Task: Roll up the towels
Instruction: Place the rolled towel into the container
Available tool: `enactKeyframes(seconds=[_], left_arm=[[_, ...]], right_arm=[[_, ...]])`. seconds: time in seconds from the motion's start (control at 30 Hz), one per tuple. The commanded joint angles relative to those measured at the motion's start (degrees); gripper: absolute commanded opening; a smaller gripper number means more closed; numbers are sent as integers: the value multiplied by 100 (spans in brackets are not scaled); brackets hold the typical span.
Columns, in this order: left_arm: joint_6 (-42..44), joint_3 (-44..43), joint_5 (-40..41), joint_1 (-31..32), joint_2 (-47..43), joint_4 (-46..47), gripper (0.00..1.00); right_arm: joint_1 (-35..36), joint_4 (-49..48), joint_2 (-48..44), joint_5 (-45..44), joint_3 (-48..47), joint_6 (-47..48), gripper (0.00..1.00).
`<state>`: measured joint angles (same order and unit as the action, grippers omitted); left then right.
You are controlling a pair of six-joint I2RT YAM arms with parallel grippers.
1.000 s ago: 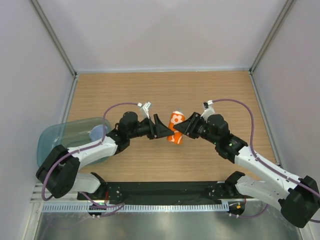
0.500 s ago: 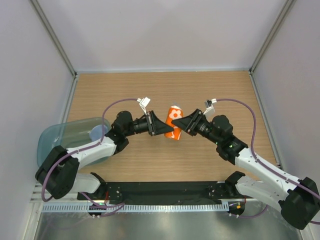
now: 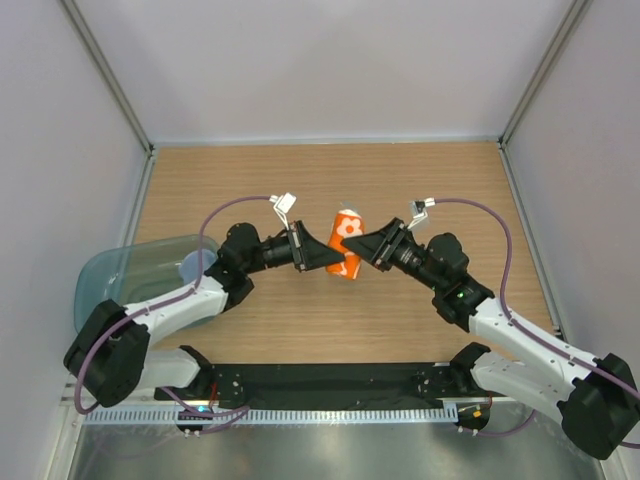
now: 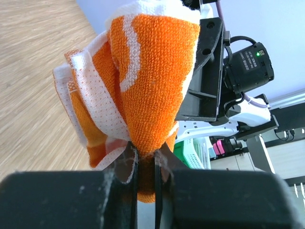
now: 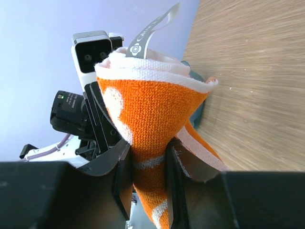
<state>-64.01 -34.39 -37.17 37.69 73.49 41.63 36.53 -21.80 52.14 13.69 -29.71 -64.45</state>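
One orange towel [image 3: 347, 240] lies between left end effector [image 3: 336, 262] and right end effector [image 3: 360, 246], both clamping it.

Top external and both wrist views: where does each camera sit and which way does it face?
Top external: high behind the robot, looking down on the table; left arm and right arm show, left tool and right tool gripping the orange towel.
Left wrist: on left arm, looking past its fingers at the towel, right arm beyond.
Right wrist: on right arm, looking past its fingers at the towel, left arm beyond.
Shared: wrist views see one towel from opposite sides.
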Motion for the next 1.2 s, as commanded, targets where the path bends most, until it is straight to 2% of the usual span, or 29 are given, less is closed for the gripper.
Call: enactKeyframes(seconds=[0.0,0.1,0.13,0.23,0.37,0.47,0.6,0.77,0.8,0.83,0.87,0.93,0.97,1.0,1.07,1.1,1.17], left_arm=[[248,21,-71,116,-195,-453,0],[222,-24,-63,72,-484,-594,0],[196,-50,-45,11,-694,-673,0],[335,-234,87,-139,-1029,-1267,0],[784,-577,228,-445,-1661,-2491,0],[829,-630,87,-807,-1988,-2993,0],[1169,-849,-89,-1639,-2610,-3888,0],[2057,-1594,103,-2485,-3016,-5926,0],[2433,-1762,244,-2617,-3069,-6634,0],[2654,-1929,506,-2879,-3182,-7059,0],[2796,-2053,1370,-2969,-3253,-7428,0],[3120,-2422,2323,-3118,-3385,-8405,0],[3209,-2528,3303,-3136,-3394,-8634,0],[3263,-2685,3678,-3145,-3386,-9080,0],[3386,-2818,4557,-3154,-3298,-9391,0],[3404,-2958,5326,-3154,-3245,-9740,0],[3535,-3073,5885,-3189,-3140,-9971,0]], right_arm=[[117,-740,-151,318,-385,-122,32],[117,-195,-152,239,-570,125,60],[117,-106,-134,213,-605,203,74],[117,105,-81,160,-685,292,84],[117,413,-37,38,-816,485,88],[117,1080,-72,-278,-992,732,90],[108,2343,-134,-875,-1282,1231,91],[108,2927,-274,-1325,-1379,1496,93],[100,3032,-301,-1343,-1423,1540,93],[108,3102,-283,-1343,-1458,1619,93],[108,3164,-275,-1343,-1510,1663,93],[100,3340,-222,-1343,-1625,1777,93],[108,3384,-213,-1343,-1660,1795,93],[108,3402,-204,-1343,-1678,1813,93],[100,3402,-187,-1326,-1652,1821,93],[108,3393,-187,-1291,-1643,1821,93],[108,3411,-187,-1203,-1625,1795,93]])
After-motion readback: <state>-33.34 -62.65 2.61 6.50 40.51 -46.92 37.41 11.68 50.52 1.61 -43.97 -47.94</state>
